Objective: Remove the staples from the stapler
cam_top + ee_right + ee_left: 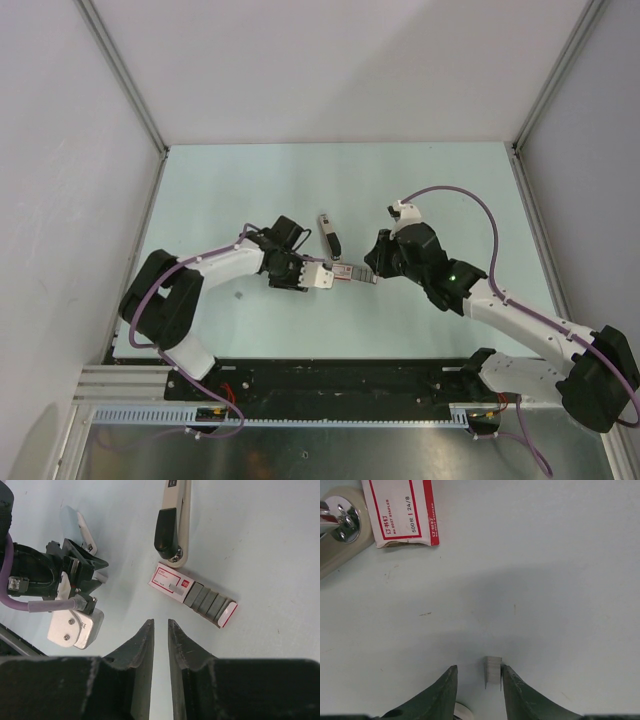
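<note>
L claw part open, not clamping: staples sit btwn fingers, against the 3 o'clock one. R claw narrow, empty. Stapler at 12, box at 1. Risk: off-centre squeeze tips strip, it skids across table.

Bright, even, diffuse light falls from overhead on the pale table, leaving only faint, soft-edged shadows under the arms on either side of the stapler in the top view. In the left wrist view the stapler's chrome fitting glints hard white and a broad dim shadow lies below and right of it. In the right wrist view the stapler is sharp, while the dark fingers of the right gripper below it look slightly soft.
</note>
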You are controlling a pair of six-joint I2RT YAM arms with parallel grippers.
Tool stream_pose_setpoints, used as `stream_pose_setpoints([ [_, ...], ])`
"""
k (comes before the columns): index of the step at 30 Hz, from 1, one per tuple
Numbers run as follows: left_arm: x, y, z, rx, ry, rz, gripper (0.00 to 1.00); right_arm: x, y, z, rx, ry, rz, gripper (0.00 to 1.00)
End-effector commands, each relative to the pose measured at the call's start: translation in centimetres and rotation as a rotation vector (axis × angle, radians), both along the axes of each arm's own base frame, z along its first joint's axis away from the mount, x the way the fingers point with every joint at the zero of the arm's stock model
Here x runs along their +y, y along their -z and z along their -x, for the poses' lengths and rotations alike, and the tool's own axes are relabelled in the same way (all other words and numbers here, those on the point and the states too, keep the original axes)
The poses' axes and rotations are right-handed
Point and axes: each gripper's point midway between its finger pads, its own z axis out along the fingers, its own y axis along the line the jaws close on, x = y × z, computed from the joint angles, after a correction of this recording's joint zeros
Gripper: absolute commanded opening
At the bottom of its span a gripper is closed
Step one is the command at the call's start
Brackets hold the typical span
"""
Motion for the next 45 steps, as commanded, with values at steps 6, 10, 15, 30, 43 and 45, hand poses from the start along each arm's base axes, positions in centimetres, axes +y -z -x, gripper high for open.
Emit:
stream_pose_setpoints([
  [6,-0.7,0.6,0.7,0.018,0.011,-0.008,0.36,0.2,-0.8,-0.3,-0.030,-0.004,-0.024,0.18],
  [10,-0.6,0.9,0.9,0.028,0.003,-0.024,0.28,0.2,-0.8,-0.3,-0.029,-0.003,-0.023,0.15],
  [15,0.0,1.5,1.4,0.043,-0.011,-0.052,0.18,0.0,-0.7,-0.2,-0.027,-0.002,-0.020,0.13],
  [30,-2.7,-5.0,-1.0,-0.012,-0.222,0.127,0.00,0.3,-1.7,-0.2,-0.050,-0.012,-0.050,0.10],
  [43,-8.7,-32.3,0.1,0.363,-0.394,1.046,0.00,2.9,-9.4,-0.2,-0.224,-0.100,-0.305,0.40],
  [45,-8.7,-34.0,0.7,0.445,-0.403,1.115,0.00,3.7,-11.1,0.3,-0.259,-0.150,-0.362,0.43],
])
